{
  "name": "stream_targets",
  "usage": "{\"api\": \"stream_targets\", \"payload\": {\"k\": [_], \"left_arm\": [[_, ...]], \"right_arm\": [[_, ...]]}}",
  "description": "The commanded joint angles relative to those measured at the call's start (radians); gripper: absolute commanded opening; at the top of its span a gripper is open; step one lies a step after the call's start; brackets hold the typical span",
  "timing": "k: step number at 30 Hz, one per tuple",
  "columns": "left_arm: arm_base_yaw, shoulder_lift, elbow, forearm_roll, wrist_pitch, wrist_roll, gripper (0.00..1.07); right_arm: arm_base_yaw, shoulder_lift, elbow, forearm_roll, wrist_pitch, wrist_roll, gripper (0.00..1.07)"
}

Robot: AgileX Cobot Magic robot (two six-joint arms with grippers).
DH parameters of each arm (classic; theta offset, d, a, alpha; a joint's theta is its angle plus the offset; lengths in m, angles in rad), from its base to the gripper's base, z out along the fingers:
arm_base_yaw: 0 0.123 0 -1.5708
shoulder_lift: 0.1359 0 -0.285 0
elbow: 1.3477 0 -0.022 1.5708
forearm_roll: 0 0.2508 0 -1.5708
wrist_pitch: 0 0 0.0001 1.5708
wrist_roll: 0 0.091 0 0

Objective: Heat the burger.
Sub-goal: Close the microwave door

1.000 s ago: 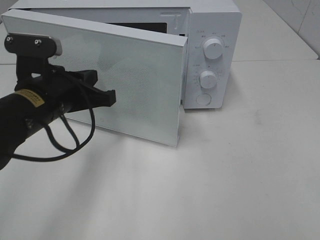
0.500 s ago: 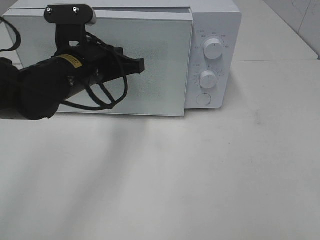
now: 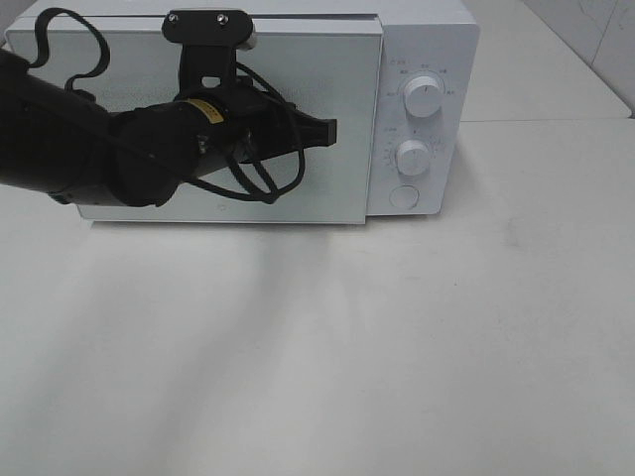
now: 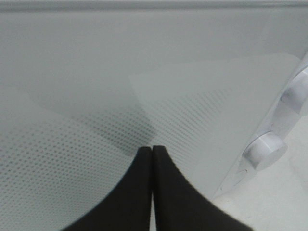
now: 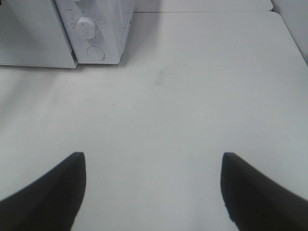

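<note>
The burger shows in none of the 3 views, so its place relative to either gripper cannot be told. In the high view the left gripper, jaws pressed together and holding nothing, lies across the nearly shut door of the microwave. Its tips point toward 3 o'clock, where the upper dial and lower dial sit. The left wrist view alone shows the fingertips touching each other close to the door's dotted screen. Only the right wrist view shows the right gripper, jaws wide and holding nothing, above the table.
</note>
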Motion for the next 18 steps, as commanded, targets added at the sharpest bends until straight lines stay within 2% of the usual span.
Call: {"api": "stream_targets", "payload": {"k": [1, 8, 9, 10, 18], "left_arm": [[0.014, 0.041, -0.084, -0.030, -0.046, 0.006, 0.00], [0.017, 0.083, -0.157, -0.077, -0.029, 0.059, 0.00], [0.026, 0.091, -0.183, -0.106, -0.020, 0.092, 0.00], [0.026, 0.094, -0.197, -0.119, -0.010, 0.100, 0.00], [0.017, 0.081, -0.210, -0.096, 0.085, 0.110, 0.00]], "right_arm": [[-0.007, -0.028, 0.001, 0.005, -0.010, -0.010, 0.75], [-0.007, -0.028, 0.001, 0.006, -0.010, -0.010, 0.75], [-0.007, -0.028, 0.001, 0.007, -0.010, -0.010, 0.75], [-0.007, -0.028, 0.001, 0.007, -0.010, -0.010, 0.75], [-0.007, -0.028, 0.001, 0.007, -0.010, -0.010, 0.75]]}}
